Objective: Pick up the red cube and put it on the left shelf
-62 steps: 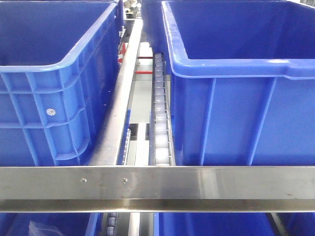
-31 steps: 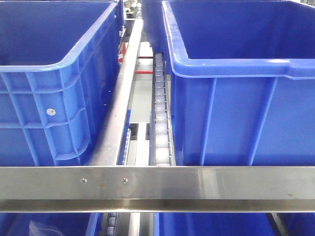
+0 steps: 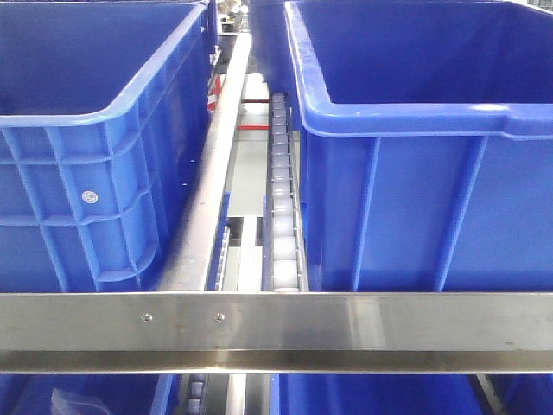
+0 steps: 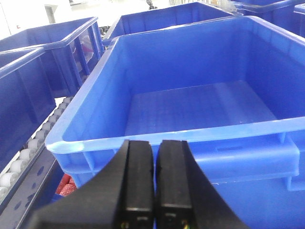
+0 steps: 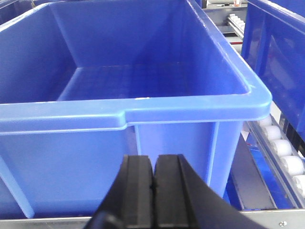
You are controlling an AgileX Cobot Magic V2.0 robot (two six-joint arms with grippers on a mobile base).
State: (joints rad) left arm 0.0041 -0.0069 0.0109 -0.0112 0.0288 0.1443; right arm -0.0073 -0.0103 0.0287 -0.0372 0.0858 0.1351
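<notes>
Up close, the front view is filled by the left shelf [image 3: 276, 320]: a brushed steel front rail with two small screws runs across the bottom, and behind it a steel divider and a roller track [image 3: 282, 207] of pale plastic wheels run away from the camera. A big blue crate [image 3: 95, 147] sits on one side of the track and a second blue crate [image 3: 415, 164] on the other; both look hollow as far as their insides show. Under the rail, more blue plastic of a lower tier peeks through, and at the far end of the track a strip of bright room and some red bars appear, too small to read.

From the left wrist camera, the left hand [image 4: 156, 186] has its two black fingers pressed nearly together, only a thin slit between them and nothing in it. Just beyond its tips is the near rim of a blue crate [image 4: 190, 138]; to its left a roller track [image 4: 28, 152] runs beside further crates, and something red [image 4: 66, 185] shows low under the crate's corner, too hidden to name.

The right hand [image 5: 153, 191] is likewise pinched together, holding nothing, just before a crate wall [image 5: 95, 152], with white rollers [image 5: 281, 148] to its right.

The red cube cannot be found with certainty in any view.
</notes>
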